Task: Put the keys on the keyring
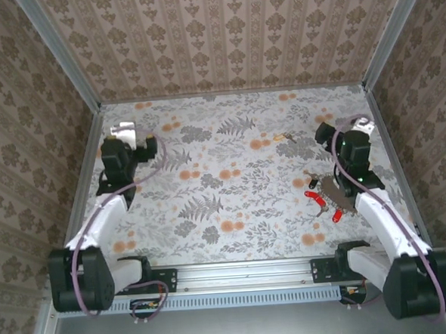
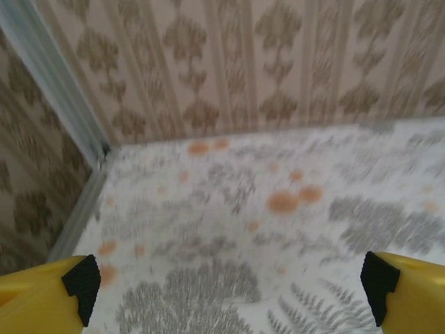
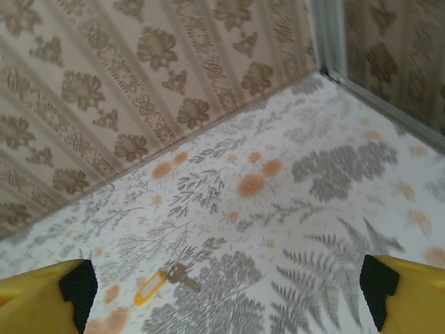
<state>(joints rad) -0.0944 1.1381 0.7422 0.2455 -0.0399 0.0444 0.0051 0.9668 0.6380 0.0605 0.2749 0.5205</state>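
Two keys with red heads (image 1: 313, 195) (image 1: 336, 215) lie on the floral table at the right, beside the right arm's forearm. Beside them sits the dull grey-brown keyring (image 1: 332, 188), partly hidden by that arm. Another key with a yellow tag (image 3: 156, 285) (image 1: 282, 138) lies farther back, low and left in the right wrist view, ahead of the open right gripper (image 3: 229, 292) (image 1: 350, 145). My left gripper (image 2: 231, 289) (image 1: 120, 158) hangs open over bare table near the back left corner, with nothing between its yellow fingers (image 2: 42, 296).
Patterned walls close the table at the back (image 1: 230, 38) and both sides, with metal corner posts (image 2: 55, 90) (image 3: 327, 35). A rail (image 1: 245, 275) carrying both arm bases runs along the near edge.
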